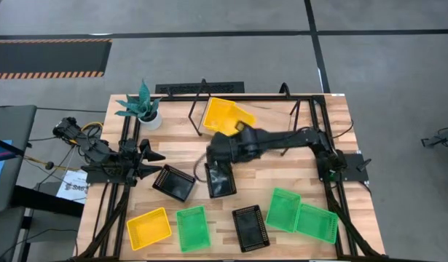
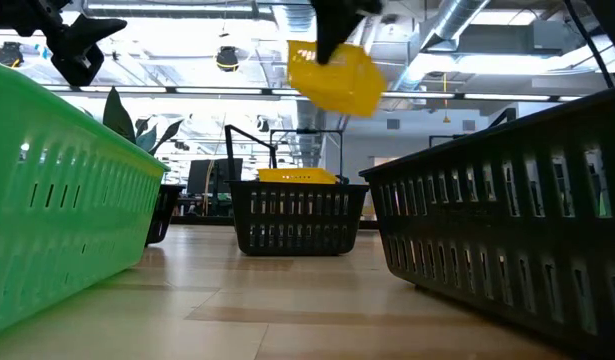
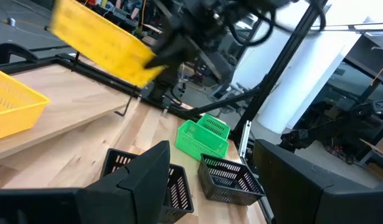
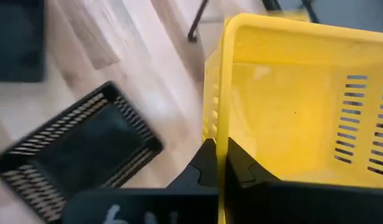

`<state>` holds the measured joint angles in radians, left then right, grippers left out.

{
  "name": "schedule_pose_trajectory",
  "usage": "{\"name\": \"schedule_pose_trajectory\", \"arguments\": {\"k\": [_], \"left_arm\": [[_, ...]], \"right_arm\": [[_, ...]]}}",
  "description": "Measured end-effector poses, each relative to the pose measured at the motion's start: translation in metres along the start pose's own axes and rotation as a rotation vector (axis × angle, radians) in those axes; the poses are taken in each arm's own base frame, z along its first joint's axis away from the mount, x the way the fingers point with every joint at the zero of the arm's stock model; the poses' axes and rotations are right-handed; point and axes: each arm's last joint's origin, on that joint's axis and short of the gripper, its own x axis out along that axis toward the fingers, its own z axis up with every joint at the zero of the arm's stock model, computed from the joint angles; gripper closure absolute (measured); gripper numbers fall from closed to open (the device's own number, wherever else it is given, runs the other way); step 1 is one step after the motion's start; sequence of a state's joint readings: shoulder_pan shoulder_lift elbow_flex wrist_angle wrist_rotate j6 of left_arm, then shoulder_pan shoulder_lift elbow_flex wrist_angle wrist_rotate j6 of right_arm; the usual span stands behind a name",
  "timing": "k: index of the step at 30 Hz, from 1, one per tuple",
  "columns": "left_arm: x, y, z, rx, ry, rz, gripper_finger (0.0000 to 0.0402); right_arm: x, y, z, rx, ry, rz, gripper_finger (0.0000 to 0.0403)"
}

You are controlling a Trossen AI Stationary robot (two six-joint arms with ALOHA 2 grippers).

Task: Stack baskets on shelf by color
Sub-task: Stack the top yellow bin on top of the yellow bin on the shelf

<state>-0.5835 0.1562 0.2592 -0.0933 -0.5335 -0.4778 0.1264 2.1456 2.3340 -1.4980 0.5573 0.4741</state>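
Note:
My right gripper (image 1: 234, 134) reaches from the table's right side over the shelf (image 1: 278, 116) and is shut on a yellow basket (image 1: 227, 114). The basket is in the air above the wooden board (image 3: 73, 109). A second yellow basket (image 3: 10, 106) rests on its bottom on that board. My left gripper (image 1: 156, 164) waits open near the table's left edge, beside a black basket (image 1: 174, 182). Another black basket (image 1: 221, 180) lies under the right arm. One yellow (image 1: 148, 228), one black (image 1: 250, 228) and three green baskets (image 1: 192, 228) (image 1: 283, 209) (image 1: 315, 222) sit on the near part of the table. My right gripper (image 4: 223, 158) pinches one side wall of the yellow basket at its rim (image 4: 222, 134), with one finger (image 4: 242, 167) inside the basket and the other outside. The basket is lifted clear and tilted (image 2: 335, 75), above the shelf.
A potted plant (image 1: 141, 109) stands at the far left corner of the table. The shelf's black wire legs (image 1: 198, 109) rise at the far side. Bare wood shows between the middle black baskets and the near row.

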Motion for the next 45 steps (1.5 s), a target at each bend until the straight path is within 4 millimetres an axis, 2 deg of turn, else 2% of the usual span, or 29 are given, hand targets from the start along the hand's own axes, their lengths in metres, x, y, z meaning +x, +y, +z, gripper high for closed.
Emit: {"name": "schedule_pose_trajectory", "arguments": {"k": [9, 12, 16, 18, 22, 26, 38, 45], "left_arm": [[0.0, 0.0, 0.0, 0.048, -0.001, 0.002, 0.0181], [0.0, 0.0, 0.0, 0.049, 0.001, 0.003, 0.0181], [0.0, 0.001, -0.001, 0.071, 0.009, 0.014, 0.0181], [0.0, 0.002, -0.002, 0.083, 0.013, 0.033, 0.0181], [0.0, 0.002, -0.003, 0.088, 0.017, 0.041, 0.0181], [0.0, 0.003, -0.004, 0.096, 0.027, 0.047, 0.0181], [0.0, 0.004, -0.005, 0.109, 0.041, 0.053, 0.0181], [0.0, 0.004, -0.006, 0.11, 0.045, 0.055, 0.0181]], "right_arm": [[0.053, -0.062, 0.045, -0.245, -0.092, -0.026, 0.0392], [0.064, -0.079, 0.054, -0.214, -0.115, 0.034, 0.0391], [0.084, -0.091, 0.057, -0.203, -0.079, 0.113, 0.0391], [0.093, -0.089, 0.06, -0.196, -0.089, 0.114, 0.0391], [0.115, -0.082, 0.056, -0.224, -0.01, 0.136, 0.039], [0.126, -0.077, 0.054, -0.246, 0.023, 0.136, 0.039], [0.13, -0.078, 0.052, -0.182, 0.05, 0.182, 0.0389], [0.136, -0.08, 0.052, -0.174, 0.066, 0.177, 0.0362]]}}
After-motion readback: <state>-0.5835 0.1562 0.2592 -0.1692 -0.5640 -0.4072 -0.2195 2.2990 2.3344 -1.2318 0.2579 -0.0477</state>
